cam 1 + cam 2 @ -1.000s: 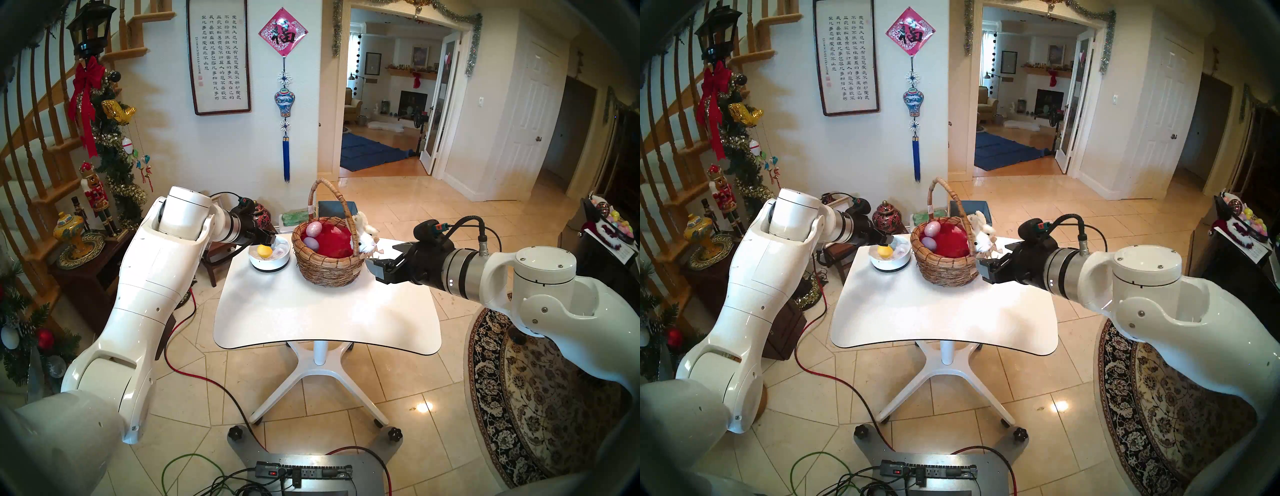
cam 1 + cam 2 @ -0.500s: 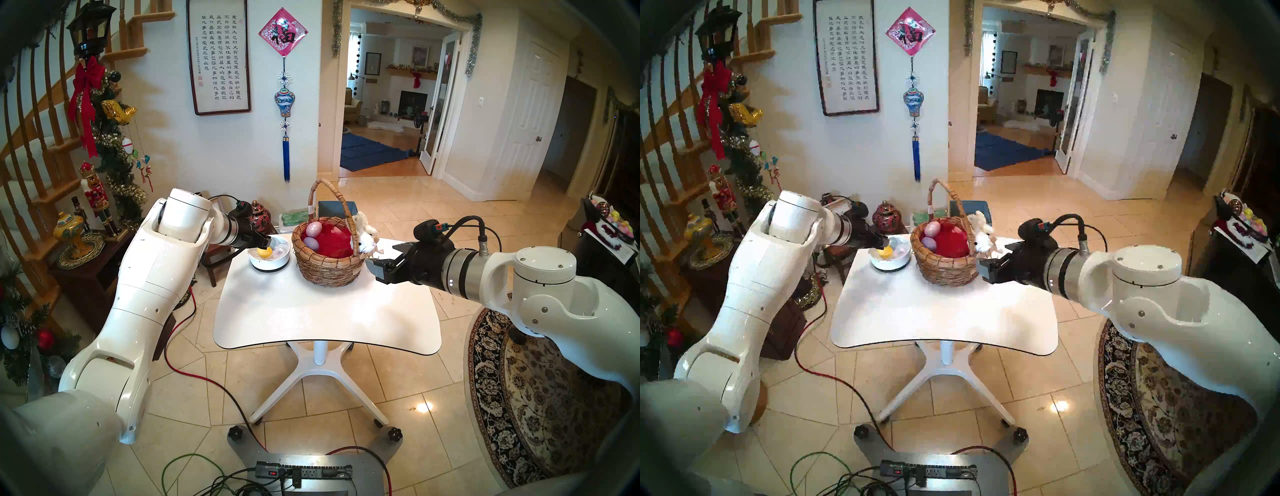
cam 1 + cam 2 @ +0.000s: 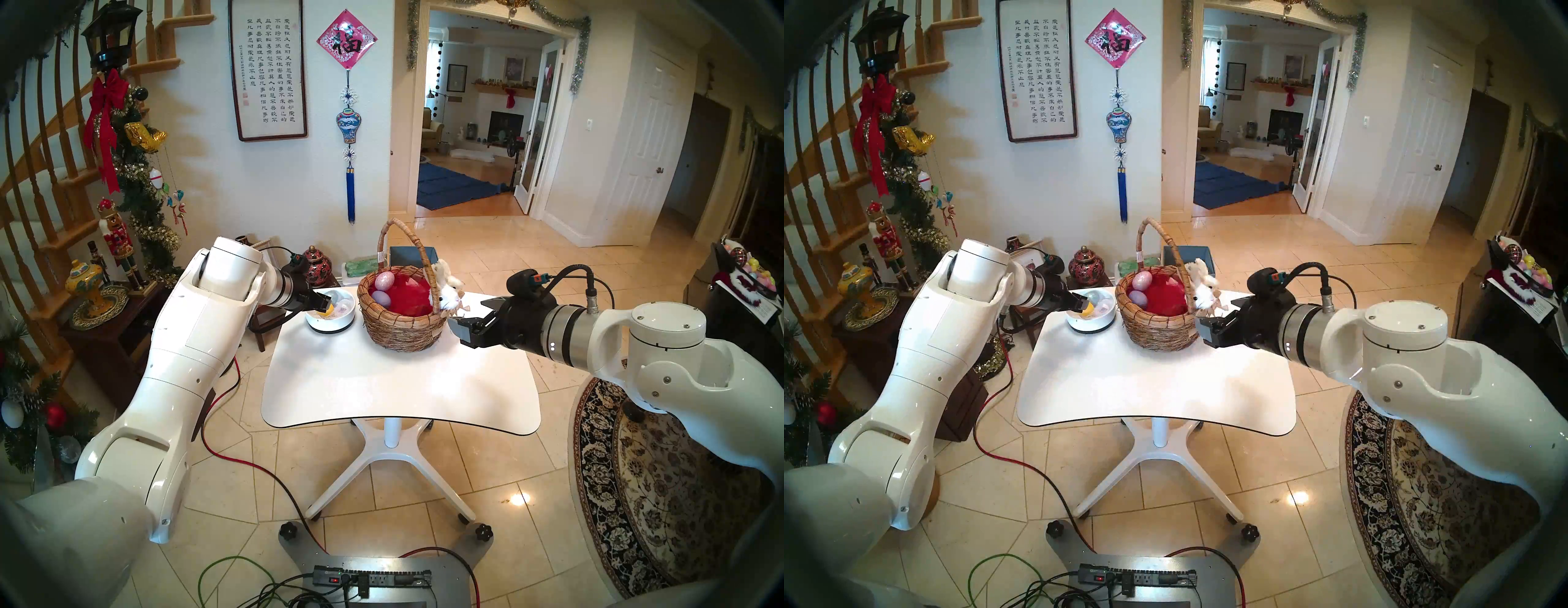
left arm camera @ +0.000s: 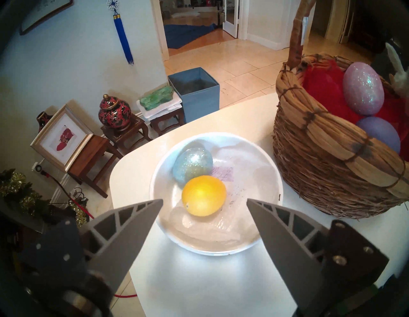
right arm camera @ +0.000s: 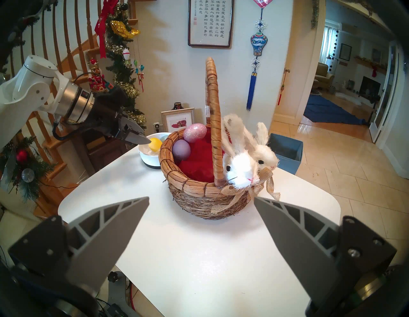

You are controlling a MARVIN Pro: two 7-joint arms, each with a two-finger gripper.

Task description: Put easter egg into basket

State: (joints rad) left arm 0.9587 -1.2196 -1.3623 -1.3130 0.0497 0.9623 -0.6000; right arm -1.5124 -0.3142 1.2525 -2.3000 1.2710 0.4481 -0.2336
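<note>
The left gripper (image 4: 204,202) fingers (image 4: 132,223) are standing wide apart, gripping nothing, flanking the smooth yellow plastic egg (image 4: 203,195) lying in the shallow white bowl (image 4: 269,238) beside a glittery blue egg (image 4: 192,163). The right gripper (image 5: 201,200) fingers are gaping empty near the round brown wicker basket (image 5: 194,197) on the white counter (image 3: 399,382).

Cream walls (image 3: 203,178), beige tiled floor (image 3: 488,271) (glossy).

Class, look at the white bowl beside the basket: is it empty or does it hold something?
Not empty. The white bowl holds a yellow egg and a glittery blue egg, seen in the left wrist view.
</note>
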